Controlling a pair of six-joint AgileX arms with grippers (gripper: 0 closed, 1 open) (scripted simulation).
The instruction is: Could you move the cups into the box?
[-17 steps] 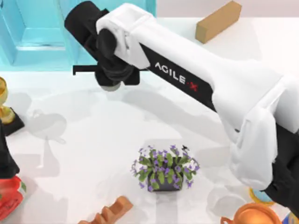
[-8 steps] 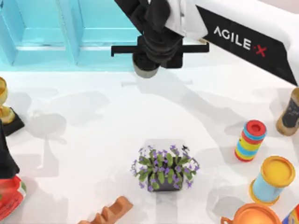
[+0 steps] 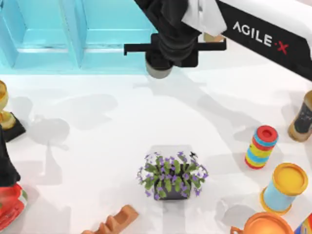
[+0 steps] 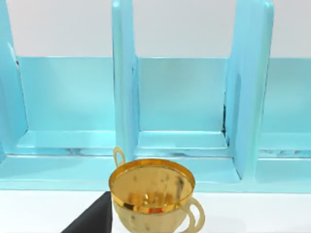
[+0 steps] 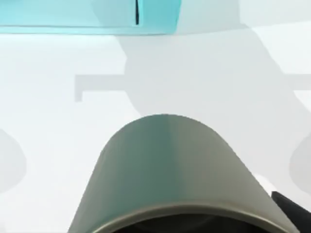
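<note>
Right gripper (image 3: 160,68) apparently clamped, raised

A purple-flowered pot plant (image 3: 171,178) stands well below the tool; a striped cylinder (image 3: 261,146) and yellow-lidded can (image 3: 283,188) stand to its lower right.

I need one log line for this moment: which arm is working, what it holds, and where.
right gripper: holding grey-olive cup | above table beside box front wall | left arm: parked at left edge
</note>
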